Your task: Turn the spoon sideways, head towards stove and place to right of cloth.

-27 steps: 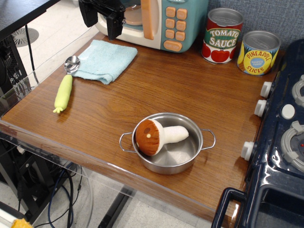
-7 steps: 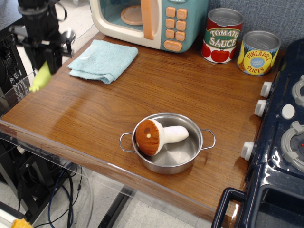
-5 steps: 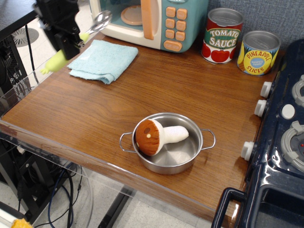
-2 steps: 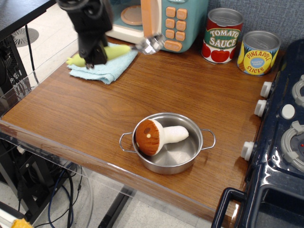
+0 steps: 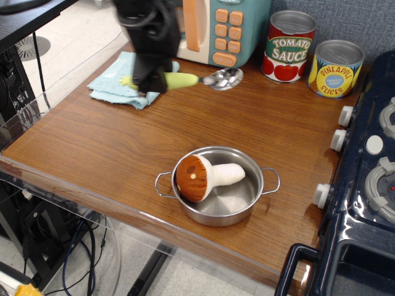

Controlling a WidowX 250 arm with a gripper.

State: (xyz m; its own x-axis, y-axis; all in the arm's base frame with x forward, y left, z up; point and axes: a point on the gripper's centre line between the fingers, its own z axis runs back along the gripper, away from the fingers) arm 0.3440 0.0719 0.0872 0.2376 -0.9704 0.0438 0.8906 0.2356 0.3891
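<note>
My gripper [image 5: 154,81] is shut on the spoon [image 5: 185,80] and holds it sideways above the table. The pale yellow-green handle points left and the silver bowl [image 5: 226,78] points right, toward the dark navy stove [image 5: 364,172]. The spoon hangs over the right edge of the light blue cloth [image 5: 114,86], which the arm partly hides. I cannot tell how high the spoon is above the wood.
A teal-and-cream toy microwave [image 5: 222,28] stands behind the spoon. A tomato sauce can [image 5: 289,46] and a pineapple can [image 5: 335,68] stand at the back right. A steel pot [image 5: 219,188] with a plush mushroom [image 5: 203,177] sits in front.
The gripper took the spoon from the table left of the cloth, lifted it, turned it sideways and carried it rightward over the cloth to the cloth's right edge.
</note>
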